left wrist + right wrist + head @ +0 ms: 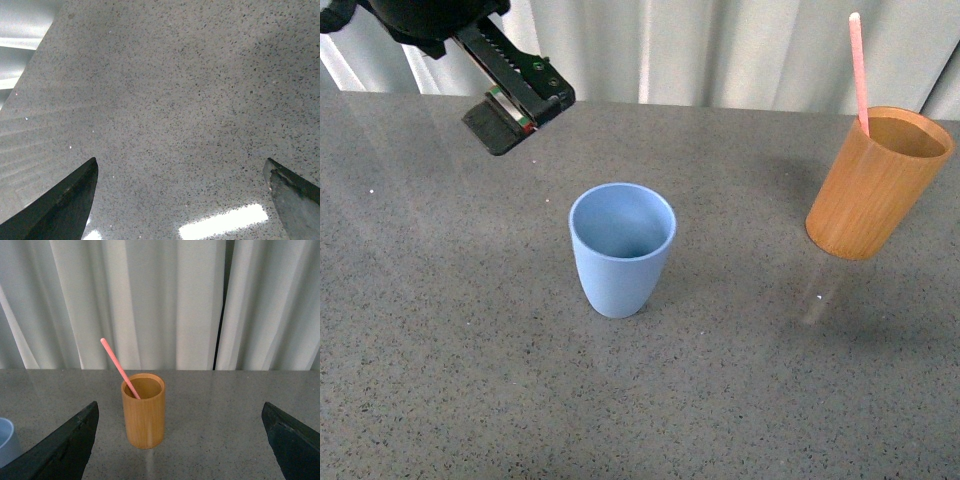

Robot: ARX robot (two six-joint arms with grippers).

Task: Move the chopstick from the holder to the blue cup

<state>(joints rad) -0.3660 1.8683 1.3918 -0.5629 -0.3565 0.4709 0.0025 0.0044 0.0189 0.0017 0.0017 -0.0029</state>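
Observation:
The light blue cup (621, 250) stands upright and empty in the middle of the grey table. To the right, further back, the orange-brown wooden holder (876, 182) has one pink chopstick (858, 70) leaning in it, tip well above the rim. My left gripper (525, 110) hangs open at the back left, above the table and apart from the cup. Its wrist view shows only speckled tabletop between the open gripper (181, 167). In the right wrist view the holder (144, 415) and chopstick (117, 365) stand some way ahead of my open right gripper (180, 407), left of its middle.
A white pleated curtain (720, 50) hangs behind the table's back edge. The speckled grey tabletop (470, 330) stretches around both cups. A sliver of the blue cup (6, 440) shows at the edge of the right wrist view.

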